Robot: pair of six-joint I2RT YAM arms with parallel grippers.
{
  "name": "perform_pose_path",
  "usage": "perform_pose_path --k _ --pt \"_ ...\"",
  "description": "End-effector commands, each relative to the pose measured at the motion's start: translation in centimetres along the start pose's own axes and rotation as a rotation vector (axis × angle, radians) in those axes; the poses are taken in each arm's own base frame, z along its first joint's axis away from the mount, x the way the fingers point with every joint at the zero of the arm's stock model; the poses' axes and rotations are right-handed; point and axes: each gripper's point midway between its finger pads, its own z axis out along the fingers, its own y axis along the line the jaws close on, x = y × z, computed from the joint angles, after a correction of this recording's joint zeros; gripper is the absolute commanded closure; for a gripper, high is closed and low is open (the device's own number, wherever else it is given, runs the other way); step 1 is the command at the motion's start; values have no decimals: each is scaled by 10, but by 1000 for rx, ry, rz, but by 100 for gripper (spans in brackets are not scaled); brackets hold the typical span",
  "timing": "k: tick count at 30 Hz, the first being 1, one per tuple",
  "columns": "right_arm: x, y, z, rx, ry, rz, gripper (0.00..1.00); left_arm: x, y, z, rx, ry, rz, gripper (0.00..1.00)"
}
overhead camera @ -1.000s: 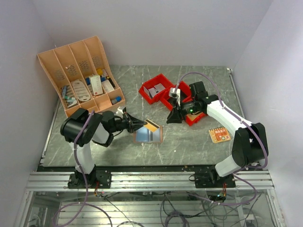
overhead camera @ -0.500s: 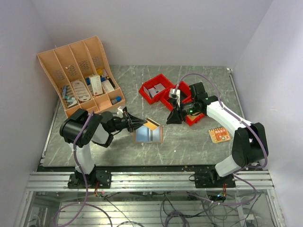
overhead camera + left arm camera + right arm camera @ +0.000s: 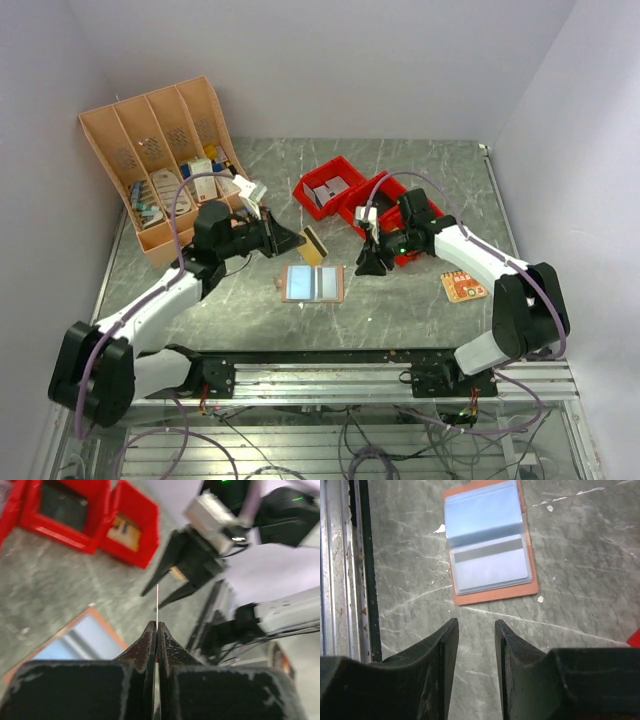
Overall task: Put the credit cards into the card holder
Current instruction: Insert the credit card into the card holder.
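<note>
The card holder lies open and flat on the table, tan-brown with clear sleeves; a grey stripe shows through one sleeve. My left gripper is shut on a yellow-and-dark credit card, held on edge just behind the holder. In the left wrist view the card appears as a thin line rising from the left gripper's pressed tips. My right gripper hangs open to the right of the holder, empty. A small orange spiral notebook lies on the table at the right.
Three red bins stand behind the holder, the right arm reaching over one. A large orange-tan slotted rack with small items fills the back left corner. A metal rail runs along the near edge.
The left arm has stretched out, lifting the card off the holder's far edge and a little back. The right gripper has come nearer to the holder, lower, and its jaws have widened slightly.
</note>
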Motion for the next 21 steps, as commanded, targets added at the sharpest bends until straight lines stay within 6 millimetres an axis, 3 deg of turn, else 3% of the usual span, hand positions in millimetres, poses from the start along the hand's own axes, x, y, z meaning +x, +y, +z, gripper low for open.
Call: perform_pose_path --k 1,6,9,13,21 --pt "10 1 16 -8 51 -80 65 70 79 -17 -286 345 55 93" --pt "29 -2 40 6 151 1 62 86 95 -2 -248 444 11 93" --pt "40 -12 46 42 198 15 59 88 104 1 -263 458 14 93" --pt "54 -9 63 35 288 -1 58 91 109 10 -232 480 -7 93" --pt "70 -12 69 46 341 25 63 97 108 18 -151 475 -65 93"
